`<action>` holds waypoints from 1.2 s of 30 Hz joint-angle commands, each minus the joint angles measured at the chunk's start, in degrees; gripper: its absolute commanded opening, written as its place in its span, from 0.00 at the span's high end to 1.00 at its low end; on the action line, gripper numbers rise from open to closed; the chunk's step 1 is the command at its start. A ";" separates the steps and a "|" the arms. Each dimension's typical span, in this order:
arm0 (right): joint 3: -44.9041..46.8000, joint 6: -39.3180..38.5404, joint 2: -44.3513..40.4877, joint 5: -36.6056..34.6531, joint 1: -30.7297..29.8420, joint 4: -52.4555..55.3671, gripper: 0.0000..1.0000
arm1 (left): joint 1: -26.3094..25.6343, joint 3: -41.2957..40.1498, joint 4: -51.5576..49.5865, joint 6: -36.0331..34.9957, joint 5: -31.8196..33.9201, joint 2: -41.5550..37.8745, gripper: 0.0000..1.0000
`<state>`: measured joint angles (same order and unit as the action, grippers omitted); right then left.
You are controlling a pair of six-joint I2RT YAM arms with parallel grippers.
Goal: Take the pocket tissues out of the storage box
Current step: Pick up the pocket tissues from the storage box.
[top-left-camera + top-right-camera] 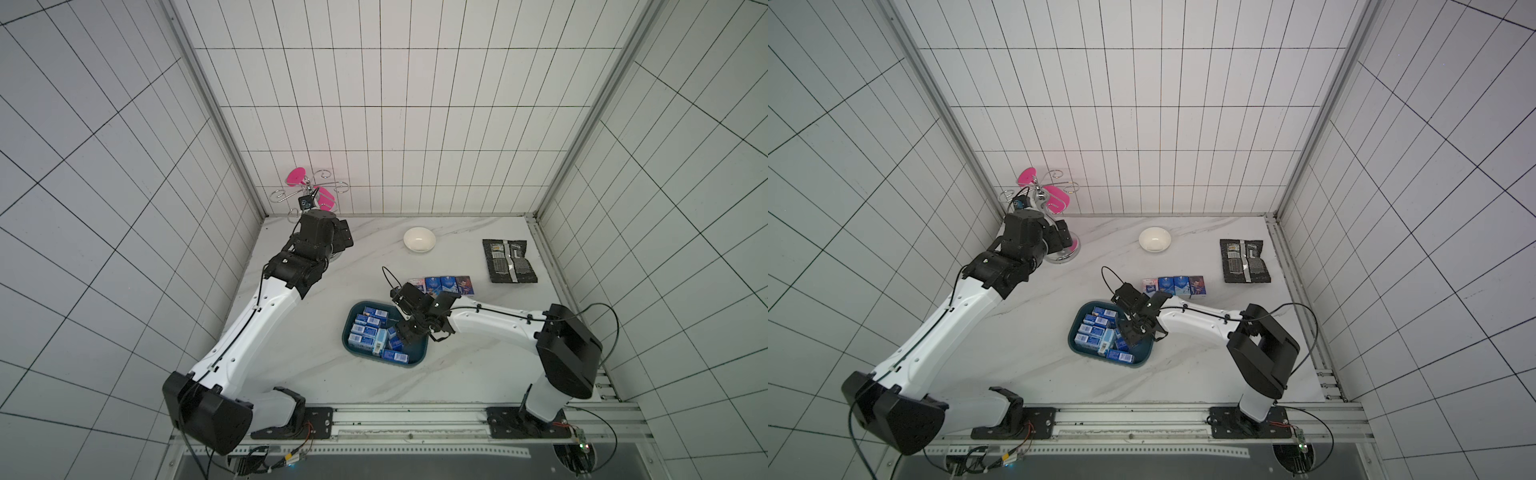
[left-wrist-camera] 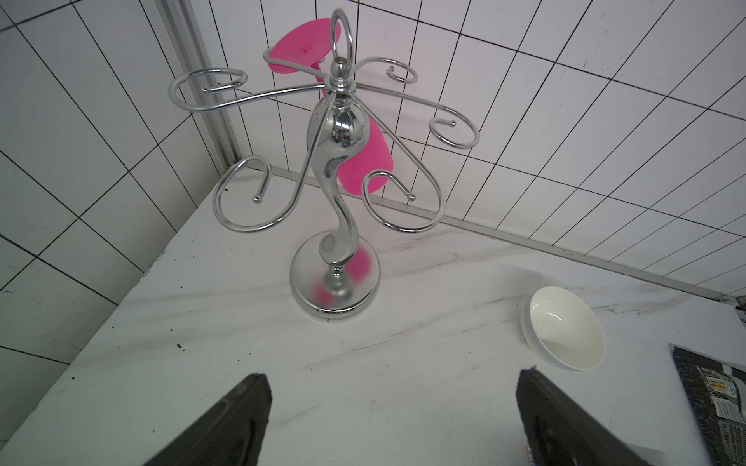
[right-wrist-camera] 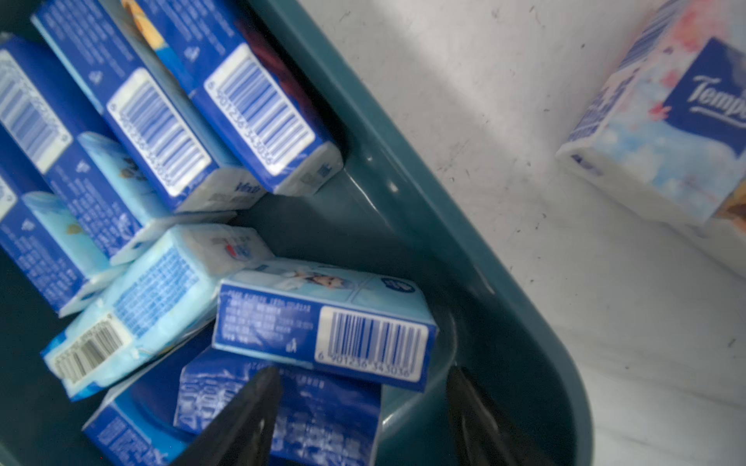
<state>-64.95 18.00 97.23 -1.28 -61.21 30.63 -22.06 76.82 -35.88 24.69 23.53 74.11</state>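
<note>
Blue pocket tissues [image 3: 323, 327] under right tool [image 3: 362, 373] — wrist view alone shows it spread, empty.

Twin overhead views, whole table [image 1: 457, 374]; close wrist cameras.

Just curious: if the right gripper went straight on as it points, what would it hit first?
The right gripper would likely meet the barcoded blue pack just ahead of its open jaws, inside the box; depth is unclear.
</note>
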 commanded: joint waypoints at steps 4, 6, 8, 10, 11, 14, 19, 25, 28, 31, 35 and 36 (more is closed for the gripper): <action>-1.83 1.84 -1.02 -1.41 -0.41 -0.72 0.28 | -0.17 1.77 -0.32 -0.75 -0.06 -1.96 0.02; -1.88 1.66 -0.69 -0.50 -0.49 -1.41 0.27 | -0.18 1.46 -0.24 -0.76 0.02 -2.20 0.02; -2.17 1.84 -0.31 -0.25 -0.58 -1.87 0.26 | -0.17 1.31 -0.11 -0.76 0.03 -2.26 0.02; -2.50 2.08 -0.34 -0.63 -0.75 -1.97 0.26 | -0.17 1.15 -0.20 -0.70 -0.05 -2.21 0.02; -2.53 2.21 -0.66 -1.10 -0.93 -1.99 0.25 | -0.22 1.13 -0.11 -0.69 -0.06 -2.26 0.02; -1.79 2.43 -2.11 -0.98 -1.02 -3.00 0.24 | -0.24 1.38 -0.22 -0.67 -0.22 -2.04 0.02; -1.66 1.16 -1.22 -0.11 -1.02 -3.47 0.23 | -0.61 1.40 -0.11 -0.29 -0.32 -2.04 0.02; -2.60 0.72 0.76 1.65 -1.02 -3.53 0.22 | -1.05 1.27 0.04 -0.03 -0.24 -2.04 0.02; -2.36 0.90 1.09 2.89 -1.10 -4.72 0.21 | -1.23 0.89 0.02 -0.19 -0.22 -2.30 0.02; -2.20 1.07 1.25 3.91 -1.19 -5.66 0.21 | -1.23 0.62 0.07 -0.49 -0.06 -2.34 0.02; -2.26 1.25 1.94 4.18 -1.37 -6.10 0.21 | -1.23 0.52 0.20 -0.50 -0.06 -2.56 0.02; -2.28 1.41 1.91 4.09 -1.37 -6.10 0.21 | -1.23 0.53 0.21 -0.53 -0.06 -2.56 0.02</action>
<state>-65.06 19.31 98.15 1.91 -61.91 25.10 -23.16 76.82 -35.83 24.58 23.51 72.82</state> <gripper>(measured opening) 0.786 0.981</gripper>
